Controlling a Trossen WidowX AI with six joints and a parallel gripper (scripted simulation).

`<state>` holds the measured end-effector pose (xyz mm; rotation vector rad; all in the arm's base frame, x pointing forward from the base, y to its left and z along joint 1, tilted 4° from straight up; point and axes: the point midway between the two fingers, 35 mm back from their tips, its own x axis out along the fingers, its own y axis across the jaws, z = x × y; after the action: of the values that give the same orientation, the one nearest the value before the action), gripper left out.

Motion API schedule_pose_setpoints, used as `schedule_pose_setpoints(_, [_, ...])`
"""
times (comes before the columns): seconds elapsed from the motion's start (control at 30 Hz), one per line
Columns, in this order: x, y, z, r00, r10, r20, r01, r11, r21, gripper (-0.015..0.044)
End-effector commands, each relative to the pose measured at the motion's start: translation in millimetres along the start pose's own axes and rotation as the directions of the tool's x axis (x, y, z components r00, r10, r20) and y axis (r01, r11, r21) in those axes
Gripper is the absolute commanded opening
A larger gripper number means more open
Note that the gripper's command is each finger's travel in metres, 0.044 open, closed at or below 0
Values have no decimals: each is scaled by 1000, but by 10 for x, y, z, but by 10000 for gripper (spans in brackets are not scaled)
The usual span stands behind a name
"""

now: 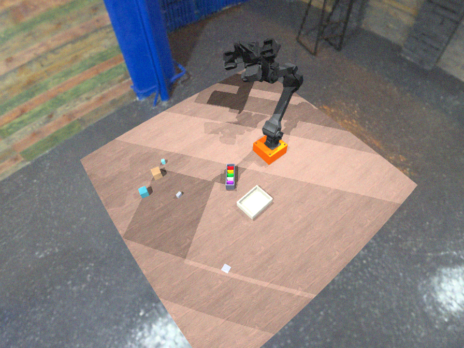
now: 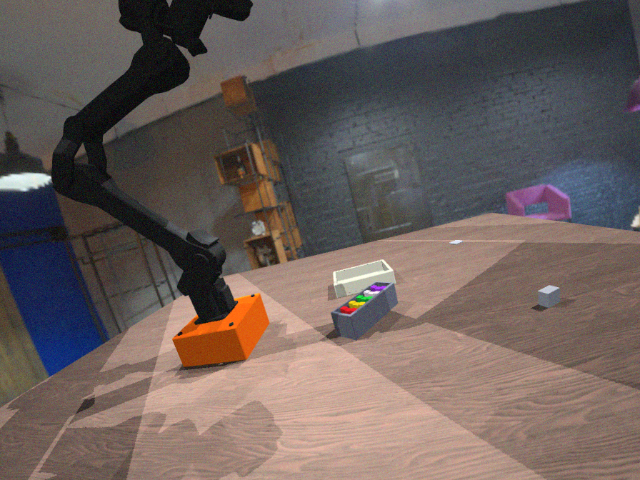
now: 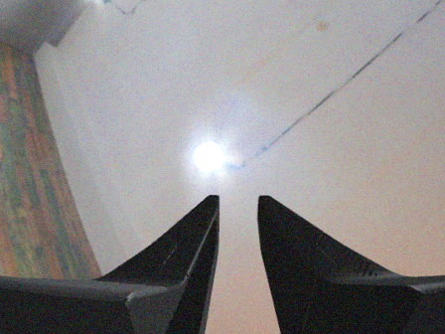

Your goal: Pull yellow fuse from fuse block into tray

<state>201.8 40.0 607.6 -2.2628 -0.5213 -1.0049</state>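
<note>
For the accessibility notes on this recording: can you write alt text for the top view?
A black robot arm rises from an orange base, its gripper raised far from a grey fuse block of coloured fuses, the yellow fuse still seated. A white tray sits beside the block on the wooden table.

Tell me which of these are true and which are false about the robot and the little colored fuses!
1. The yellow fuse sits in the fuse block. True.
2. The gripper is holding the yellow fuse. False: its fingers are nearly shut with nothing between them, pointing up at the ceiling.
3. The tray lies beside the fuse block. True.
4. The tray has a fuse in it. False: no fuse is in it.
5. The arm is reaching down over the fuse block. False: it is raised high, well away from the block.
</note>
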Motion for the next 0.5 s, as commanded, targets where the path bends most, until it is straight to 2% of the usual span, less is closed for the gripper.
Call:
schedule_pose_setpoints(0.0, [39, 404, 513, 980, 127, 151, -125, 992, -24, 74])
schedule_pose_setpoints(0.23, [-159, 1183, 1424, 835, 359, 418, -341, 932, -119, 74])
schedule_pose_setpoints(0.47, [-706, 1922, 2181, 558, 556, 617, -517, 814, -266, 74])
